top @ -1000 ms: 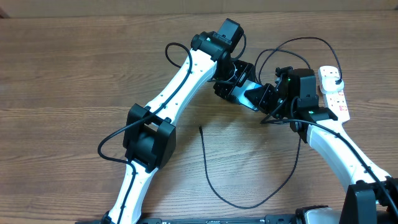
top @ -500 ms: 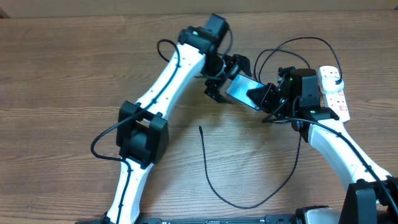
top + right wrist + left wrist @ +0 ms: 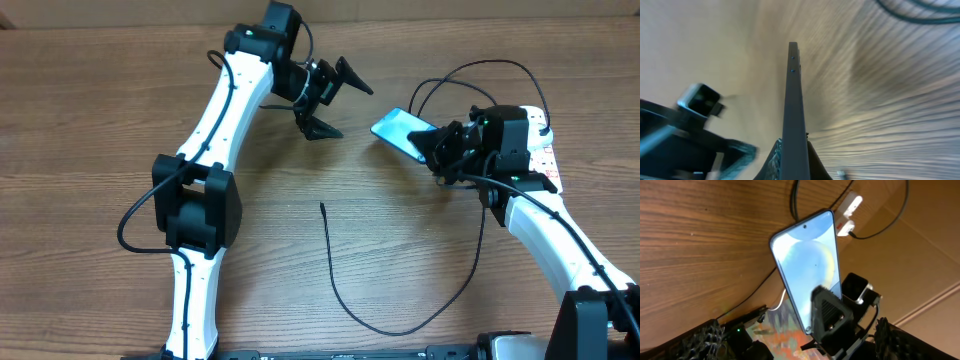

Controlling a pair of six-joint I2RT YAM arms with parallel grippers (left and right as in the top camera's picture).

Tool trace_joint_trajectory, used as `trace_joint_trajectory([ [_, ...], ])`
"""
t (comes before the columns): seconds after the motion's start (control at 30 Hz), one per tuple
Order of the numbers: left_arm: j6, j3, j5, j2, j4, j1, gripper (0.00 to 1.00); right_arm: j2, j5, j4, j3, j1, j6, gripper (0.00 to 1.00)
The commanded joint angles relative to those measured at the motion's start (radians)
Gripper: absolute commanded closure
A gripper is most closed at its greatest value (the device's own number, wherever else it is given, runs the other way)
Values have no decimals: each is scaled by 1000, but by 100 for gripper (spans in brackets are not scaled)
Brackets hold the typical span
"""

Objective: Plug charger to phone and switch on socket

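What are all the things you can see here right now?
Phone: one, black frame with blue screen, gripped at one end, right of middle.
Charger: one, thin and black, looping on the table, tip lying free near the middle.
Socket: one, white, far right, partly hidden.
Table: one, brown wood, under everything.
Left pincer: one, black, open and empty, left of the phone.
Right pincer: one, black, shut on the phone.
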Motion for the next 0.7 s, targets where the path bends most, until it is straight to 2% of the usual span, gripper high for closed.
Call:
trace_joint_trajectory([
  [0.0,85,27,46,-56,2,26,0,-2,-62,67,19,-1,270,96],
  [0.17,75,27,35,-110,89,31,0,-2,-69,163,19,13,444,96],
  [0.37,-59,28,-74,-160,171,30,0,-2,-82,274,19,44,620,96],
  [0.53,-85,28,-91,-167,219,24,0,-2,-81,436,19,60,737,96],
  [0.67,-163,28,-141,-167,235,4,0,-2,-81,475,19,60,820,96],
])
